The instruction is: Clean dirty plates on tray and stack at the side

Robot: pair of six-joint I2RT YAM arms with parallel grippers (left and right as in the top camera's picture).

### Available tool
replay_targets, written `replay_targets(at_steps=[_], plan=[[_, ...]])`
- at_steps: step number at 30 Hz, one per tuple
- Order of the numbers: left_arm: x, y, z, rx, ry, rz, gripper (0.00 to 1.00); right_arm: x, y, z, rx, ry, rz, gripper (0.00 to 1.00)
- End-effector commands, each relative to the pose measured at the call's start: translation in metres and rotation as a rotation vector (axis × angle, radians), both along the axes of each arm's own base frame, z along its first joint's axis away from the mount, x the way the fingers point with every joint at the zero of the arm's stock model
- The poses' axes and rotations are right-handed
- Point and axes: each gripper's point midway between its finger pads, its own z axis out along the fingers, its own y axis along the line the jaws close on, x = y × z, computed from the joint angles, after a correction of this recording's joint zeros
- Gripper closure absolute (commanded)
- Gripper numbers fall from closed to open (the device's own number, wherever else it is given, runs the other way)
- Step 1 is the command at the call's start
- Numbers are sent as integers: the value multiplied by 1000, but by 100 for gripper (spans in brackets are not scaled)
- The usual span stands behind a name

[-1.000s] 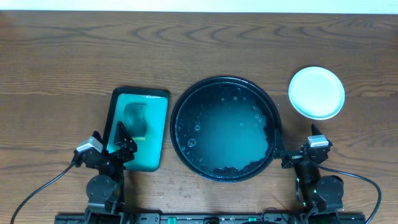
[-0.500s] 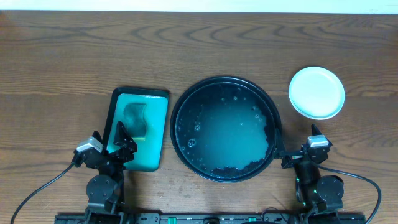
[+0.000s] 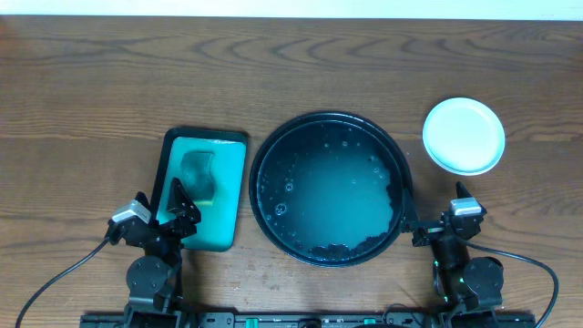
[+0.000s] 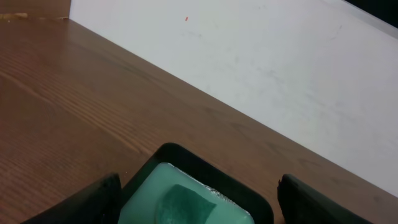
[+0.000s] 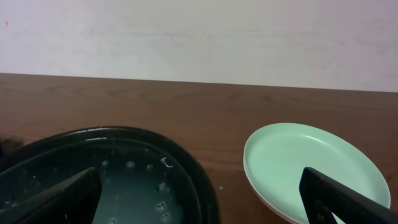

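Note:
The large round black tray (image 3: 264,155) sits mid-table with a wet, glossy, bubbly base and holds no plates; its rim also shows in the right wrist view (image 5: 193,174). A single plate lies on the wood tabletop at the right of the tray; it is pale mint green in the right wrist view (image 5: 305,165). My left gripper (image 3: 168,214) is open and empty near the table's front edge, over the teal tray's near end. My right gripper (image 3: 437,223) is open and empty between the black tray and the plate.
A smaller teal-green rectangular tray (image 3: 232,196) with a dark green sponge (image 3: 199,175) lies left of the black tray; it also shows in the left wrist view (image 4: 186,199). A white wall borders the table's far edge (image 4: 249,56).

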Motion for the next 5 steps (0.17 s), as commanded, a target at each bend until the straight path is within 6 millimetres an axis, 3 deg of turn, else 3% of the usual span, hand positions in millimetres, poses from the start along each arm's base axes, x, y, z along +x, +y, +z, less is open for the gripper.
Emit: replay_targets(at_steps=[1, 5], plan=[[-1, 2, -17, 27, 55, 9, 19, 0, -4, 0, -16, -3, -16, 1], [-1, 2, -17, 27, 55, 9, 19, 0, -4, 0, -16, -3, -16, 1]])
